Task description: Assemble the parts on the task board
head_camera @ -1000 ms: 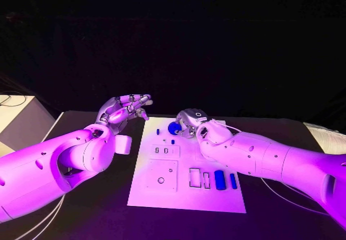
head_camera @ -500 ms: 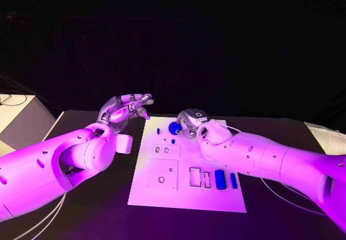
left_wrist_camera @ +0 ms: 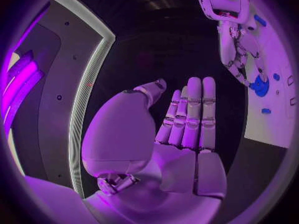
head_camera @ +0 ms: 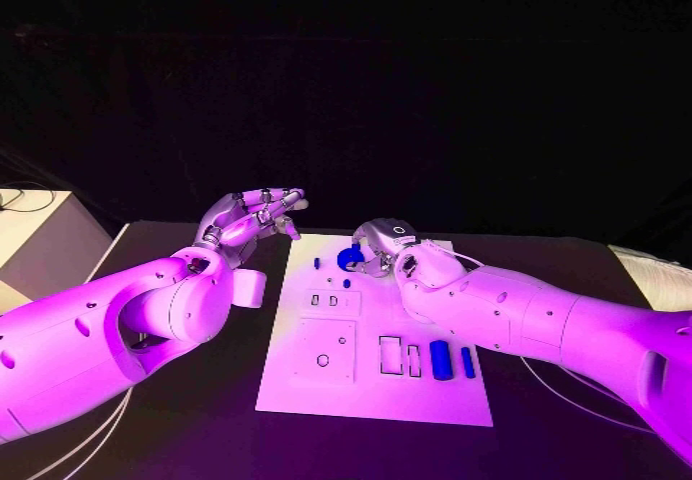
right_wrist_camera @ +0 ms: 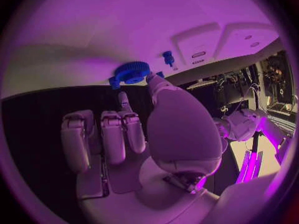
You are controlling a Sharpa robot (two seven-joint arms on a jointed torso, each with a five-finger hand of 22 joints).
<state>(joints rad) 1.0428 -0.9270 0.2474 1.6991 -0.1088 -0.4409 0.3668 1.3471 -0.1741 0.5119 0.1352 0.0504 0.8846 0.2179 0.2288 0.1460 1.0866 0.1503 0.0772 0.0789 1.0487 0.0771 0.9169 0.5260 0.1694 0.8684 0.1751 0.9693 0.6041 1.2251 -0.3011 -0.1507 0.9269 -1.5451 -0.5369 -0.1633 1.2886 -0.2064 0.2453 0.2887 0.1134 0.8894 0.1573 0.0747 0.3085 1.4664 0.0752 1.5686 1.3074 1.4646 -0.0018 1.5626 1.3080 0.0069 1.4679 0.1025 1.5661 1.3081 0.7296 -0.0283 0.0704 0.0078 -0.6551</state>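
The white task board [head_camera: 372,392] lies in the middle of the black table. At its far end sits a round blue gear [head_camera: 349,257], and my right hand [head_camera: 381,243] is on it. Its thumb [right_wrist_camera: 157,84] and a finger [right_wrist_camera: 124,100] pinch the gear [right_wrist_camera: 131,72] at the rim. The left wrist view shows the same right hand [left_wrist_camera: 239,45] reaching down onto the gear [left_wrist_camera: 258,85]. My left hand [head_camera: 257,218] is raised to the left of the board's far end, fingers stretched out and holding nothing. Two long blue parts [head_camera: 440,359] lie at the board's right side.
Small blue pegs [head_camera: 316,264] [head_camera: 346,283] stand near the gear, one of them [right_wrist_camera: 167,57] close to the thumb. White recessed blocks [head_camera: 329,300] [head_camera: 325,352] sit in the board's middle. A pale box [head_camera: 32,235] stands at the table's far left.
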